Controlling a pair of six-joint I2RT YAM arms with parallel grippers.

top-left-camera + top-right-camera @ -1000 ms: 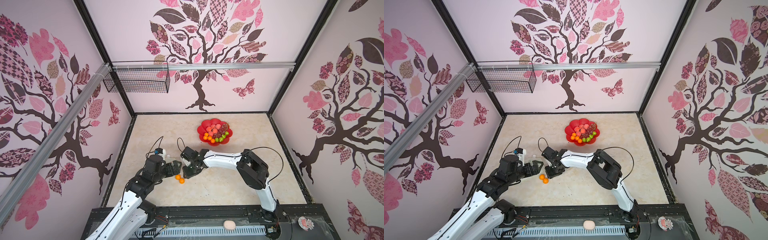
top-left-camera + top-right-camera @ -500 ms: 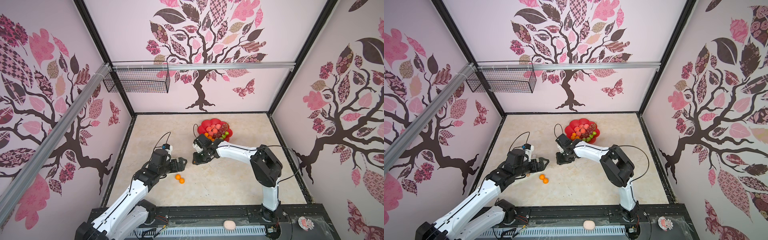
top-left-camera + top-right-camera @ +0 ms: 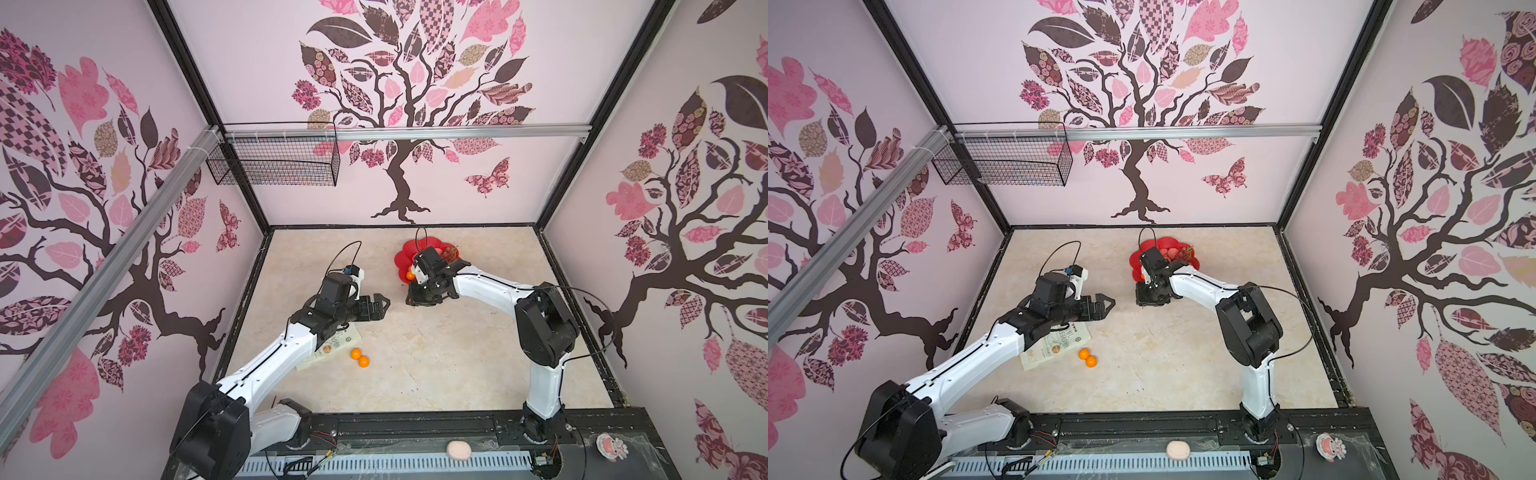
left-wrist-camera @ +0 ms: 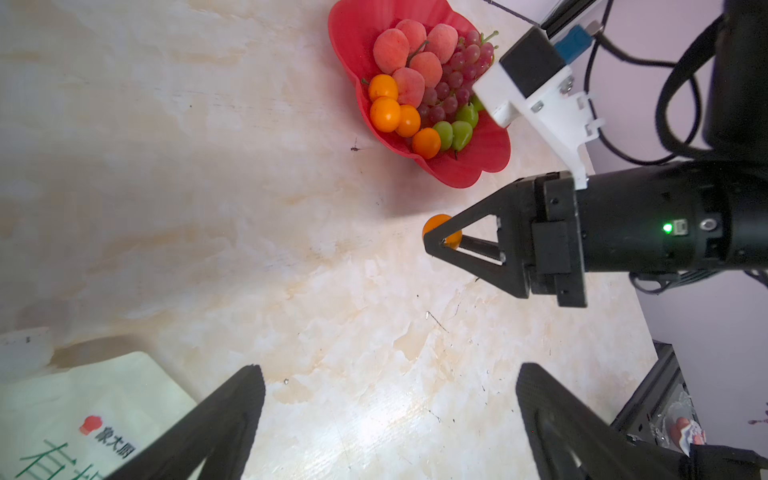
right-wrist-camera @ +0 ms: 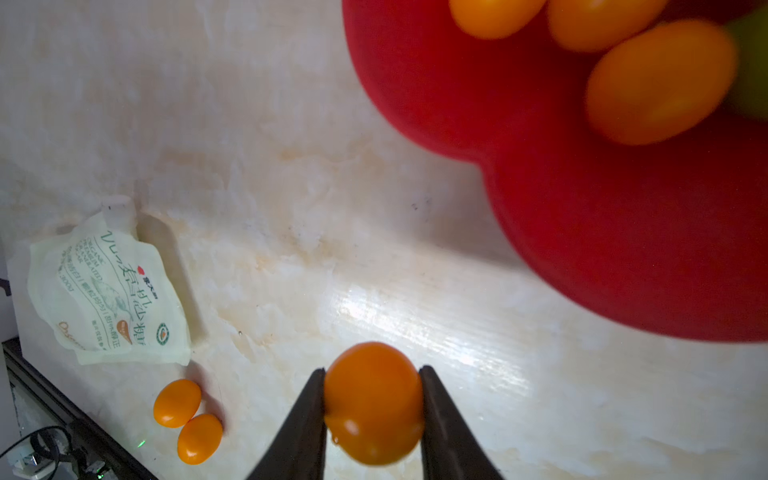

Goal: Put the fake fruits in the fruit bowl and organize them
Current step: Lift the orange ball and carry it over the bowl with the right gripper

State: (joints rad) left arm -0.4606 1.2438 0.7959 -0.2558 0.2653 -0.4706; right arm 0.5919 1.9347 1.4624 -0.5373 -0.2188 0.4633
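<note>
Just short of the scalloped rim of the fruit bowl (image 4: 486, 156), the right gripper (image 5: 372, 374) is clenched on one small orange (image 5: 374, 411), its two jaws pressing opposite sides at about the fruit's widest part. That orange is not yet over the bowl, where peaches (image 4: 409, 54), the grape bunch (image 4: 457, 79), green pears (image 4: 457, 133) and four more oranges (image 4: 386, 114) already lie packed together. Two loose oranges (image 3: 359, 357) sit touching each other on the desk (image 3: 457, 353), just beside a flat white pouch (image 5: 108, 291). The left gripper (image 4: 390, 382) is released, jaws spread wide and holding nothing, partly over that pouch. These oranges look light, hard and glossy, so they are probably slippery and quick to roll; a pinch across the middle, as here, seems the safest hold, since a grip nearer either end could squirt the fruit out. Set down among the piled fruit, it may roll, so a low release into the gap by the other oranges looks wise.
</note>
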